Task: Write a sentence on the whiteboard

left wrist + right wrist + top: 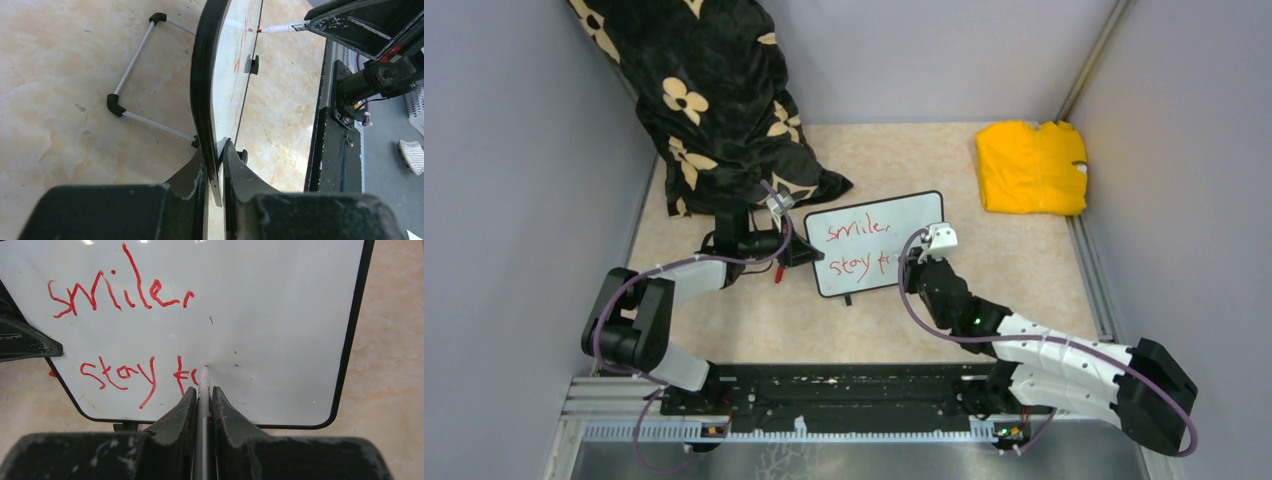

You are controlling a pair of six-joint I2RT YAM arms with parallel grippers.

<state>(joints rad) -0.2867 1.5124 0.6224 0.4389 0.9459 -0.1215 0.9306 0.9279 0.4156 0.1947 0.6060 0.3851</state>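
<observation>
The whiteboard [874, 245] stands tilted on the table, a white panel in a thin black frame. My left gripper [809, 252] is shut on its left edge; in the left wrist view both fingers [235, 167] pinch the frame [204, 75]. My right gripper [204, 390] is shut on a thin white marker [204, 382] whose tip touches the board [280, 315]. The sentence [117, 290] is in red: "smile," on top, "stay" [120, 372] and the start of another word below. The marker tip sits just right of the last red stroke.
A yellow folded cloth [1031, 167] lies at the back right. Black fabric with cream flowers [714, 100] hangs at the back left. The board's wire stand [132, 55] rests behind it. A small red item [777, 272] lies by the left gripper. Grey walls enclose the table.
</observation>
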